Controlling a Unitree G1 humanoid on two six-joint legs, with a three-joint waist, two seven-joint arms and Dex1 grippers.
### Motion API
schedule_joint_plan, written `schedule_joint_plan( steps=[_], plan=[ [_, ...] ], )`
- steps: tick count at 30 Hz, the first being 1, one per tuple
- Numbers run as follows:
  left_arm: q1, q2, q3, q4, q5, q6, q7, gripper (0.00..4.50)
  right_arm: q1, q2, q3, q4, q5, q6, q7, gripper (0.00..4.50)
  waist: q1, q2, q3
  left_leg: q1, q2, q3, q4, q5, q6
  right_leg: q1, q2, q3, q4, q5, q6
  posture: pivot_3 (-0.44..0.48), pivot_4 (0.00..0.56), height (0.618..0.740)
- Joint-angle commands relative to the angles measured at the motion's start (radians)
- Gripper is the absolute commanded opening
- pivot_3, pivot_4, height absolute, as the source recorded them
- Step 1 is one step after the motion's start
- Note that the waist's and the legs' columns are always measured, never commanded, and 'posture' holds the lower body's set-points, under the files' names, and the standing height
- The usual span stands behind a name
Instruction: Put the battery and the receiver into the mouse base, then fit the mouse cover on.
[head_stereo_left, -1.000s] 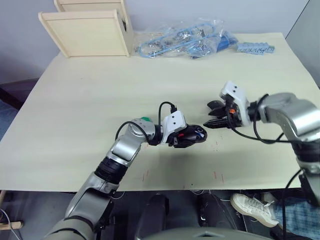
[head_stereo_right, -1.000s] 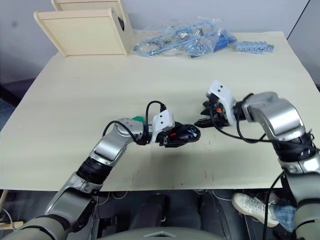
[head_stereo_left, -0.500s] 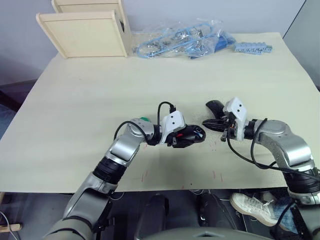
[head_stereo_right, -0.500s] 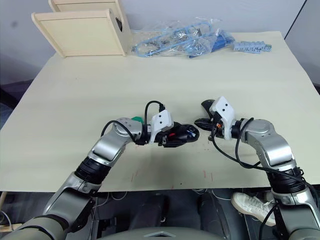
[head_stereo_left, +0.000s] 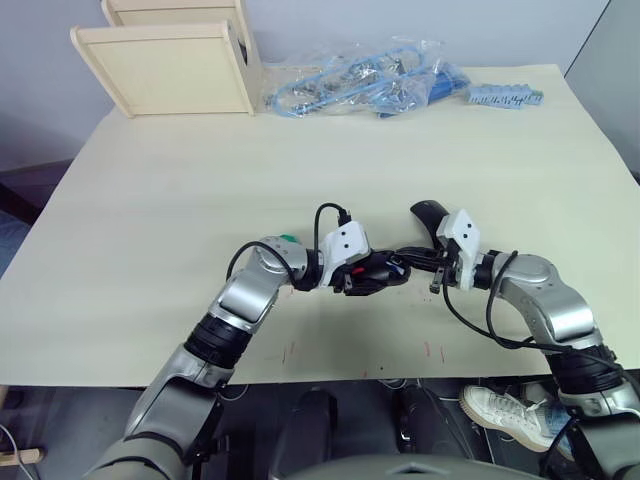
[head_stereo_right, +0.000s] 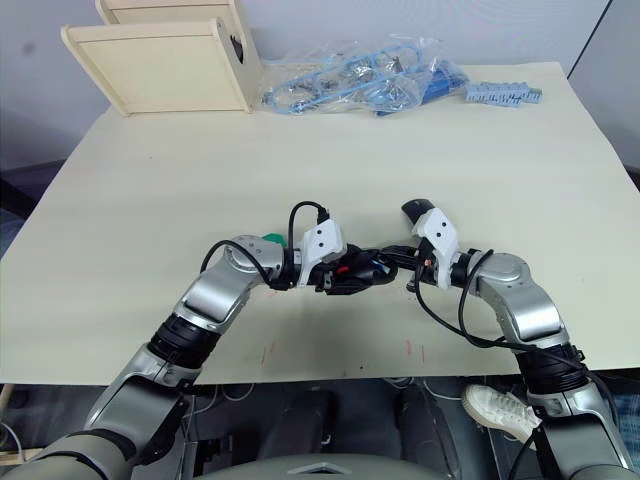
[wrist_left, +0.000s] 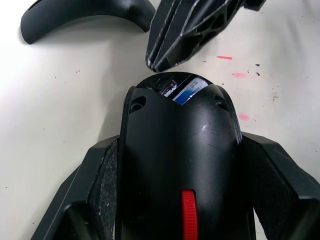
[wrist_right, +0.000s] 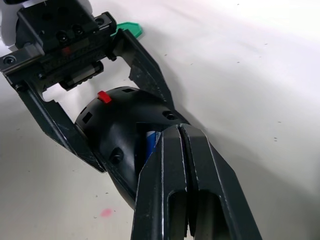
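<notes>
My left gripper is shut on the mouse base, one finger on each side, holding it just above the table. The base's open rear end shows the blue battery lying inside it. The fingers of my right gripper are shut together with nothing between them, and their tips rest at that open end, right at the battery. The black mouse cover lies on the table just behind the right gripper. The receiver is hidden or out of view.
A small green disc lies by my left wrist. At the back of the table stand a wooden box, a plastic bag of blue parts and a blue strip.
My right gripper has shut and swung left from beside the cover to the base's open end. The left gripper and the base have stayed where they were.
</notes>
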Motion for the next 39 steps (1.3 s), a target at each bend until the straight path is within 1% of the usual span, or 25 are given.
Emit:
schedule_joint_plan(
  steps=[1, 7, 19, 27, 30, 33, 36, 39],
  plan=[
    [0.011, 0.019, -0.008, -0.026, 0.007, 0.019, -0.008, 2.94, -0.021, 0.003, -0.001, -0.013, 0.002, -0.025, 0.009, 0.00, 0.000, 0.000, 0.000, 0.000, 0.000, 0.000, 0.000, 0.000, 0.000, 0.000, 0.000, 0.000, 0.000, 0.000, 0.000, 0.000, 0.150, 0.740],
    [0.012, 0.021, -0.008, -0.031, 0.006, 0.025, -0.007, 2.94, -0.017, 0.000, 0.040, 0.026, -0.048, -0.049, 0.011, 0.00, -0.001, 0.000, 0.000, 0.000, 0.000, 0.000, 0.000, 0.000, 0.000, 0.000, 0.000, 0.000, 0.000, 0.000, 0.000, 0.000, 0.150, 0.740],
    [0.009, 0.020, -0.009, -0.028, 0.006, 0.028, -0.004, 2.94, 0.008, -0.021, 0.116, 0.113, -0.134, -0.038, 0.010, 0.00, -0.003, -0.001, -0.002, 0.002, 0.000, 0.000, 0.000, 0.000, 0.000, 0.000, 0.000, 0.001, 0.001, 0.000, 0.000, 0.000, 0.150, 0.740],
    [0.007, 0.019, -0.012, -0.023, 0.006, 0.029, -0.004, 2.94, 0.019, -0.042, 0.143, 0.140, -0.165, -0.039, 0.009, 0.00, -0.003, -0.001, -0.011, 0.002, 0.000, 0.000, 0.000, 0.000, 0.000, 0.001, 0.001, 0.001, 0.000, 0.000, 0.000, 0.000, 0.150, 0.740],
    [0.006, 0.019, -0.014, -0.020, 0.005, 0.029, -0.002, 2.94, 0.018, -0.019, 0.081, 0.111, -0.108, -0.047, 0.003, 0.00, -0.003, -0.001, -0.013, 0.003, 0.000, 0.000, 0.000, 0.000, 0.000, 0.002, 0.001, 0.001, 0.000, 0.000, 0.000, 0.000, 0.150, 0.740],
    [0.005, 0.020, -0.015, -0.014, 0.005, 0.025, -0.003, 2.94, 0.017, -0.021, -0.002, 0.026, 0.001, -0.015, 0.037, 0.00, -0.001, -0.001, -0.013, 0.003, 0.000, 0.000, 0.000, 0.000, 0.000, 0.002, 0.001, 0.001, 0.000, 0.000, 0.000, 0.000, 0.150, 0.740],
    [0.008, 0.020, -0.018, -0.017, 0.004, 0.025, -0.004, 2.94, 0.058, -0.083, -0.083, -0.085, 0.099, 0.021, 0.092, 0.00, 0.002, 0.000, -0.012, 0.002, 0.000, 0.000, 0.000, 0.000, 0.000, 0.002, 0.001, 0.001, -0.001, 0.000, 0.000, 0.000, 0.150, 0.740],
    [0.010, 0.020, -0.018, -0.016, 0.003, 0.023, -0.005, 2.94, 0.108, -0.140, -0.134, -0.145, 0.155, 0.051, 0.125, 0.00, 0.000, 0.000, -0.012, 0.002, 0.000, 0.000, 0.000, 0.000, 0.000, 0.002, 0.001, 0.001, -0.001, 0.000, 0.000, 0.000, 0.150, 0.740]
  ],
)
